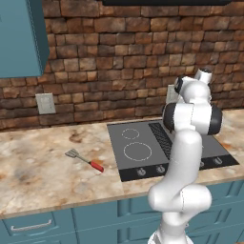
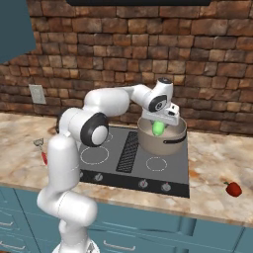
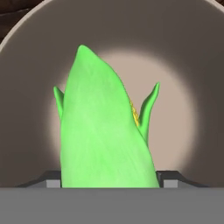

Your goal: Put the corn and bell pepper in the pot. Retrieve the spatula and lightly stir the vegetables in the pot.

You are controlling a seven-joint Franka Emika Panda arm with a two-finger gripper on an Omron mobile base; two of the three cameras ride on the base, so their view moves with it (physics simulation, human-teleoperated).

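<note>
- spatula (image 1: 84,159) lies flat on the counter (image 1: 38,176), left of the cooktop (image 1: 138,150), well apart from everything else. Slotted silver head points away from the stove, red handle toward it. Judgement: light, stiff, thin shaft likely slippery; take it by the red handle, which is thicker and grippier than the metal.
- cooktop mid-counter, pot (image 2: 165,141) on its back right burner, upright, pale inside bare as far as the hand view shows.
- gripper (image 2: 159,123) sits right over the pot mouth, clenched on the corn (image 2: 158,128). In the hand view the green husk (image 3: 103,131) runs up from between the finger tips, a strip of yellow kernels showing at one side, the tip aimed at the pot floor (image 3: 175,113).
- corn judgement: firm, moderately light, husk smooth so could slip if squeezed lightly; held near one end, so it hangs long. Drop is short, low risk.
- bell pepper (image 2: 232,189), red, on the counter far right near the front edge, well apart from the pot. Judgement: light, hollow, glossy and rounded; grip across the body, not the stem.
</note>
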